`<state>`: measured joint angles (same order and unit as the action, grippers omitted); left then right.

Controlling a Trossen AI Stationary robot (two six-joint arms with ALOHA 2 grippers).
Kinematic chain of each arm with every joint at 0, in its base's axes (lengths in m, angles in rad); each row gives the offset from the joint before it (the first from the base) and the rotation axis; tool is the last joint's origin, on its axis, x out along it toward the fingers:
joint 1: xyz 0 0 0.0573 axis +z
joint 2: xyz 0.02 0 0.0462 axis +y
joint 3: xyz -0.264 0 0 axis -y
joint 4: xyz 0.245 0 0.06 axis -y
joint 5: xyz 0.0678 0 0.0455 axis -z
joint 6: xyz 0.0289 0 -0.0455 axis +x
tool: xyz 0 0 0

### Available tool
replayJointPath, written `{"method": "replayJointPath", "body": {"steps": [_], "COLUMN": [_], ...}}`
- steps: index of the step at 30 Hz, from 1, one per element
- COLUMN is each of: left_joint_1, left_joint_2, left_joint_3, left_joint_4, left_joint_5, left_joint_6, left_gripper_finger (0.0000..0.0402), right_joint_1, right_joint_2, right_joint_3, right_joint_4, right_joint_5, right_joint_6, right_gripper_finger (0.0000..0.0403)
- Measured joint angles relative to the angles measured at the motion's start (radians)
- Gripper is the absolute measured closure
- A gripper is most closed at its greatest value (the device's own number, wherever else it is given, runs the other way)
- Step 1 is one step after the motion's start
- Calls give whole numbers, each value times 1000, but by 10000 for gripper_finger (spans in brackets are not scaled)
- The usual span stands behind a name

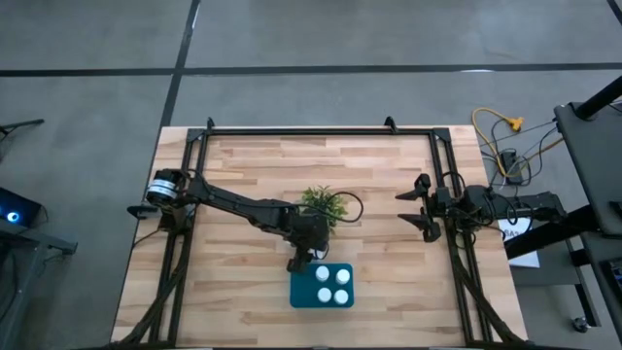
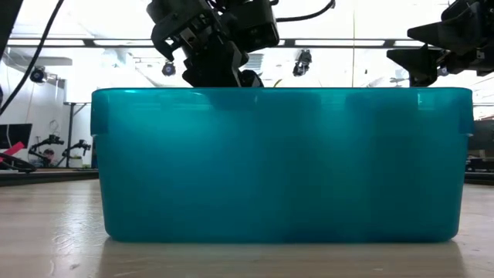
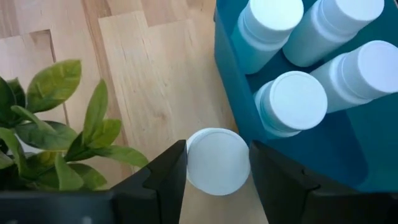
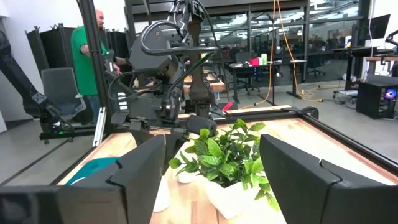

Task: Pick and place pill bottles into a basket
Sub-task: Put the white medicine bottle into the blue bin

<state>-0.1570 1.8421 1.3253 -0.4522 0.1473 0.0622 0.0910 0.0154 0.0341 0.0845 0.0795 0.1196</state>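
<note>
On the wooden table (image 1: 243, 292), left pincer (image 3: 217, 171) half-closed around a pill bottle (image 3: 217, 160) beside the basket (image 3: 227, 81).

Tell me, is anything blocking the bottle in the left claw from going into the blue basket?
Only the basket's near wall. The pill bottle sits between the left gripper's fingers just outside it; the plant is on the other side.

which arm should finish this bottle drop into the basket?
Left. The left gripper has a pill bottle between its fingers right beside the basket. The right gripper waits open at the table's right edge, empty.
</note>
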Motion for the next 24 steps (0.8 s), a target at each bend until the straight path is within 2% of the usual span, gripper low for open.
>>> {"method": "replayJointPath", "body": {"steps": [10, 19, 24], "left_joint_1": [0, 0, 0], "left_joint_2": [0, 0, 0], "left_joint_3": [-2, 1, 11], "left_joint_4": [-1, -4, -9], "left_joint_5": [11, 13, 12], "left_joint_6": [2, 2, 6], "left_gripper_finger": [242, 198, 187], "right_joint_1": [0, 0, 0], "right_joint_2": [0, 0, 0], "right_joint_3": [0, 0, 0], "right_joint_4": [0, 0, 0], "right_joint_5": [0, 0, 0], "right_joint_6": [0, 0, 0], "right_gripper_finger": [149, 148, 154]}}
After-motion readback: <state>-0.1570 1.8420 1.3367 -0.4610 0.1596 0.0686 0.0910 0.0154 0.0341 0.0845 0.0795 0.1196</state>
